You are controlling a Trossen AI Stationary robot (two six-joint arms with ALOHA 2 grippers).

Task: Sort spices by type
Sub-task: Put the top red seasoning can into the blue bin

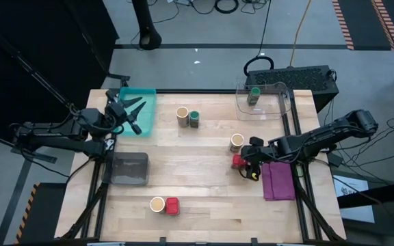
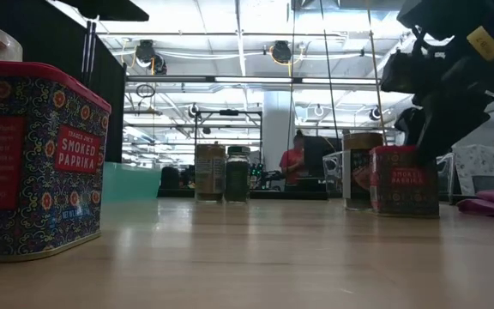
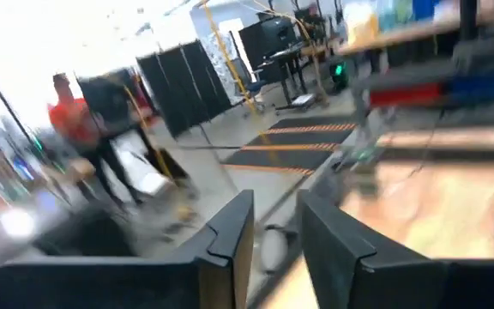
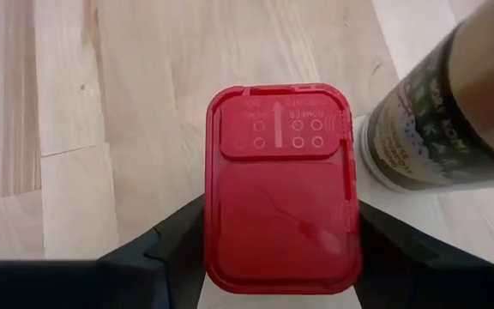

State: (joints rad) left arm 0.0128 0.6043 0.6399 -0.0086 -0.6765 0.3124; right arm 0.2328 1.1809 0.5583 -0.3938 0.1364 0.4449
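A red spice tin [image 4: 281, 189] stands on the table at the right, and my right gripper [image 1: 246, 162] is shut on it. A tan spice jar [image 1: 237, 142] stands right beside it, on the far side. A tan jar [image 1: 182, 116] and a green-lidded jar [image 1: 194, 119] stand together at the far middle. Another tan jar [image 1: 157, 204] and a red tin [image 1: 172, 206] stand together near the front edge. One green-lidded jar [image 1: 254, 96] stands in a clear bin. My left gripper [image 1: 137, 116] hangs open over the teal tray [image 1: 146, 99], with nothing between its fingers. My right gripper pinches the red tin between its two fingers [image 4: 165, 245], one on each of the tin's two opposite sides [image 4: 214, 245], just under the lid. The fingers slant down from the table's right. The tin stands upright with its bottom [image 2: 404, 211] on the table.
A grey bin [image 1: 130, 169] sits at the left middle, and a clear bin [image 1: 279, 102] at the far right. A purple cloth [image 1: 278, 180] lies at the right edge, under my right arm. Bare wood lies in the table's middle.
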